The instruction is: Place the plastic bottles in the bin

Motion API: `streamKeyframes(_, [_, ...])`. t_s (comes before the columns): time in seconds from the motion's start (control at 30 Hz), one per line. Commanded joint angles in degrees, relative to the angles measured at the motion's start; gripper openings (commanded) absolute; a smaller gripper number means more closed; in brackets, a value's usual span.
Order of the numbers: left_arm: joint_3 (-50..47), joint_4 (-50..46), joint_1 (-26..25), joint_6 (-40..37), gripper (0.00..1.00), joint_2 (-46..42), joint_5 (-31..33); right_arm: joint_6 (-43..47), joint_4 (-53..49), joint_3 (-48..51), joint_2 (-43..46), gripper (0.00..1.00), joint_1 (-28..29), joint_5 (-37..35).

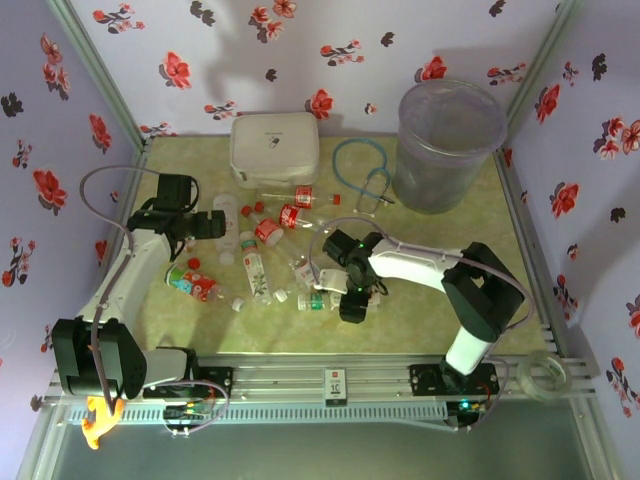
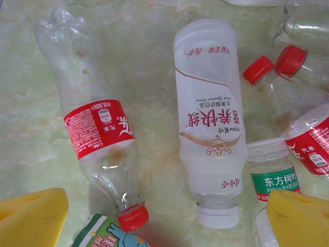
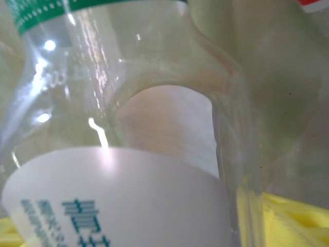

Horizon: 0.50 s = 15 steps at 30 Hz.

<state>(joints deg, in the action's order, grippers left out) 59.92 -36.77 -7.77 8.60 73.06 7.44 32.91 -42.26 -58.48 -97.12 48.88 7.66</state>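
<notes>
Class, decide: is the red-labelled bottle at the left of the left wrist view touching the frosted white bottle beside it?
Apart. The left wrist view shows bare table between the red-labelled bottle and the frosted white bottle all along.

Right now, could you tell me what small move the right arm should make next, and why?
Probably close the right gripper firmly before any lift. Its wrist view has a clear, white-labelled bottle lying close between the yellow pads, but a secure grip isn't evident, and the bin stands well away at the table's back right.
</notes>
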Motion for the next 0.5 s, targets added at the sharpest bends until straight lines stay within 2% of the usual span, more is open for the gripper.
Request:
streamKeyframes(0.0, [-0.4,-1.0,-0.4,-0.9,1.00,0.1,-0.1,-2.0,3.6,0.9,-1.7,0.76,0.5,-0.4])
streamKeyframes(0.13, [-0.3,-1.0,-0.5,-0.3,1.00,0.0,-0.1,-2.5,3.4,1.0,-3.5,0.70,0.6,-0.7])
streamKeyframes(0.3, [-0.2,-1.0,-0.4,-0.1,1.00,0.4,-0.1,-4.2,2.7,2.5,2.0,0.55,0.6,-1.5])
streamKeyframes(0.47, [0.3,-1.7,0.0,0.4,1.00,0.7,0.2,-4.8,-2.0,2.2,6.7,0.51,0.7,-3.9])
